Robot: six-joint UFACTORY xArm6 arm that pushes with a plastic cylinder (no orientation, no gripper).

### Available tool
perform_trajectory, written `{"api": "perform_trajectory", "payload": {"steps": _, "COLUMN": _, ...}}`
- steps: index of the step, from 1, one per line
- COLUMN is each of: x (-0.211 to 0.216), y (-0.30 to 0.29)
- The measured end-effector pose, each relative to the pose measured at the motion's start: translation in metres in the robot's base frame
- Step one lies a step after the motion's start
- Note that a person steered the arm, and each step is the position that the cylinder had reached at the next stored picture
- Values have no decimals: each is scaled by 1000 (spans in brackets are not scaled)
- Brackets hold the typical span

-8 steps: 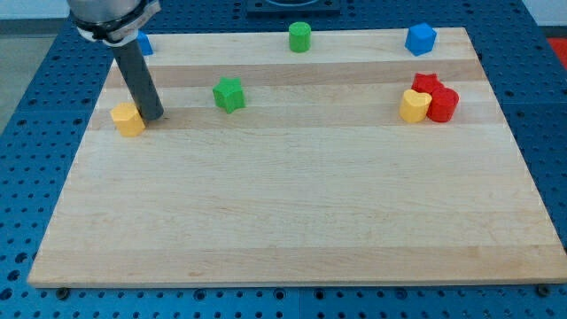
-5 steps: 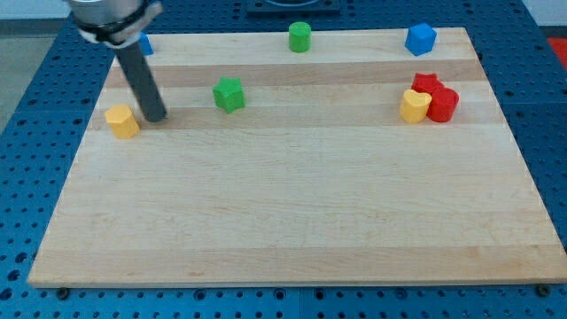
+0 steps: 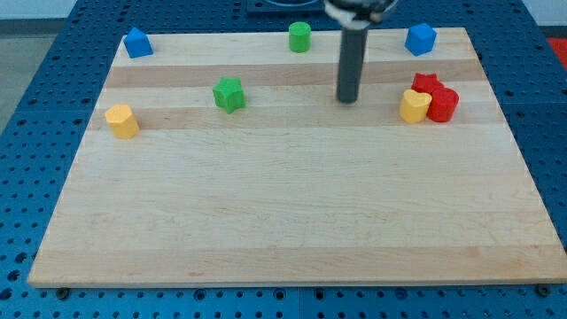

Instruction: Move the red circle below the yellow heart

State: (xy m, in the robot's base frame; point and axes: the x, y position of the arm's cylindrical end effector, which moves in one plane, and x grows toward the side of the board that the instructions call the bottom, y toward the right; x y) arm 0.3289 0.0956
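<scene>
With my tip [image 3: 347, 99] bare at upper centre, the yellow heart [image 3: 413, 106] touching the red circle [image 3: 442, 105] could be dragged along.

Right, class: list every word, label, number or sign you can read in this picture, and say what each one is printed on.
None can be read. The wooden board is bare wood, the blue pegboard table shows only rows of holes, and no block carries a mark: not the red circle, the yellow heart, nor the others. The rod ending in my tip is plain dark, left of the heart.
</scene>
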Motion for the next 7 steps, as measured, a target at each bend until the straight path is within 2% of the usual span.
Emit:
{"api": "perform_trajectory", "payload": {"steps": 1, "x": -38, "y": 44}}
{"api": "perform_trajectory", "payload": {"steps": 3, "x": -34, "y": 166}}
{"api": "perform_trajectory", "payload": {"steps": 4, "x": 3, "y": 163}}
{"api": "perform_trajectory", "payload": {"steps": 5, "x": 9, "y": 153}}
{"api": "perform_trajectory", "payload": {"steps": 7, "x": 66, "y": 115}}
